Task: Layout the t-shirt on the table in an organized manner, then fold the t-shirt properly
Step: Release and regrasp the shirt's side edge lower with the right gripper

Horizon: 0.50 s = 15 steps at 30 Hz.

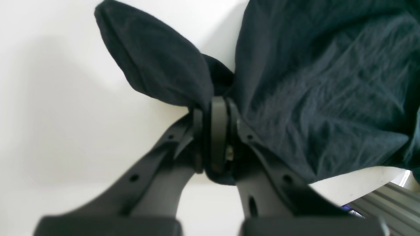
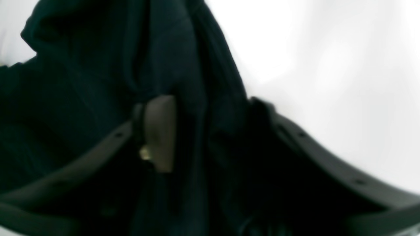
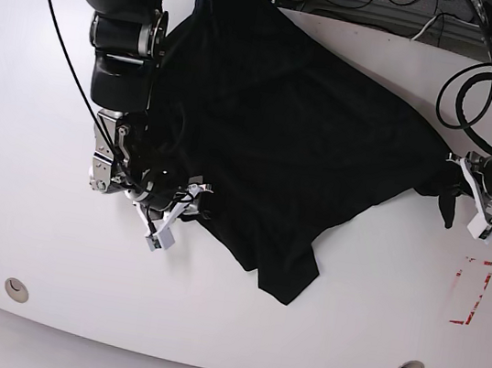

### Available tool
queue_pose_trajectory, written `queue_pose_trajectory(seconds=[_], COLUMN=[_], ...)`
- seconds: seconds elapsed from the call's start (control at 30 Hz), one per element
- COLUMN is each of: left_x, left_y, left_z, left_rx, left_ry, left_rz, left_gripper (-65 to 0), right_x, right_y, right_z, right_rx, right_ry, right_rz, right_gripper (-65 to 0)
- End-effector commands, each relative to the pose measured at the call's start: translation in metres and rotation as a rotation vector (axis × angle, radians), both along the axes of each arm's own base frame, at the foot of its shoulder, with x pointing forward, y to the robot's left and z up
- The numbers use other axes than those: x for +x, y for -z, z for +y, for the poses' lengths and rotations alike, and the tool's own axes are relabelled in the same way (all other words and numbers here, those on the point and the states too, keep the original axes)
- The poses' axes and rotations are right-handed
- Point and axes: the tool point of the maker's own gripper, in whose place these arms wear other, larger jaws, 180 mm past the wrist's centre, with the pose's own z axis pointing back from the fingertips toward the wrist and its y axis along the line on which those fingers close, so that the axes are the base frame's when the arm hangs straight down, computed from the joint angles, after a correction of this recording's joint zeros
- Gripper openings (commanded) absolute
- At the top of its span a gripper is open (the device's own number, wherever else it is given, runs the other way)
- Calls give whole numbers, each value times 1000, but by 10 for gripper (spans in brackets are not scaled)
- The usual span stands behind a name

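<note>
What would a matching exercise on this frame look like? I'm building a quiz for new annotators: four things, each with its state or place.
Things:
1. left gripper
2. right gripper
3. t-shirt
4. red tape outline

States or places:
A. rumpled, stretched between both arms across the table
B. jaws partly apart, with cloth between them
C. on the white tabletop, clear of the cloth
D. clamped shut on a bunch of black fabric

Pairs: 1-D, 2-B, 3-A, 4-C
</note>
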Motion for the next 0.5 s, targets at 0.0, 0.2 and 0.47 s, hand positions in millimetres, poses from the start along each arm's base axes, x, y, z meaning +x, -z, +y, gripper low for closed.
queue_pose_trajectory(seconds=[0.0,0.2,0.47], left_x=[10,10,10], left_y=[-14,-14,-14], left_z=[4,4,3], left_rx=[3,3,3], left_ry=[0,0,2], left_rz=[-52,-52,-52], left_gripper=[-650,-650,-650], right_x=[12,11,13], right_y=[-14,-14,-15], right_z=[-4,-3,-7], right_rx=[-4,-8,-12], right_ry=[2,-2,3], right_rz=[-34,-33,-36], right_gripper=[-450,-602,-634])
